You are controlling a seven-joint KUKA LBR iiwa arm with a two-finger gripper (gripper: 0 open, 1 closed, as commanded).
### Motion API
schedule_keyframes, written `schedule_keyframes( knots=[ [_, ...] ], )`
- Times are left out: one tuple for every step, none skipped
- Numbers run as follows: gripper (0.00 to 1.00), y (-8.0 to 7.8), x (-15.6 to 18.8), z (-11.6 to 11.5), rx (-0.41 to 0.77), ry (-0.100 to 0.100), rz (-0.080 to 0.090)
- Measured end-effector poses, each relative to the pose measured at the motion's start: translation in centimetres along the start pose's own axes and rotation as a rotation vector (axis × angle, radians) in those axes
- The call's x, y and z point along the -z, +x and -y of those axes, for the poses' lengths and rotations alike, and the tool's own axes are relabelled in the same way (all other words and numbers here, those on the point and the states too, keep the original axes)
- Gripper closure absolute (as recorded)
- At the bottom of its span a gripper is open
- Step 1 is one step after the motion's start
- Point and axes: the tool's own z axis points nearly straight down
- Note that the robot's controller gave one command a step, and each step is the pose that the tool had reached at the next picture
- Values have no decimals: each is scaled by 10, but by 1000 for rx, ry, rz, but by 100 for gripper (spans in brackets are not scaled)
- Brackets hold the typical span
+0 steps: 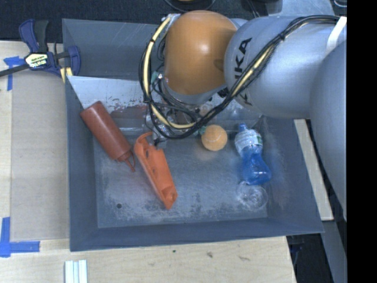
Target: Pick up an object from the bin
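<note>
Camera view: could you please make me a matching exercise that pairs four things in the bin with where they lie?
Things:
1 brown bottle
2 long orange piece
3 ball
4 blue bottle

Places:
a far right
b far left
c middle, just right of the brown bottle
d between the orange piece and the blue bottle

Pairs: 1-b, 2-c, 3-d, 4-a

One near overhead view, slightly oblique, onto the bin (79, 187)
</note>
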Motion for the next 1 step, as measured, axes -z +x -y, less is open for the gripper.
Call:
schedule_keyframes(
  knots=[
    [100, 1, 94, -6, 0, 0, 2]
  ],
)
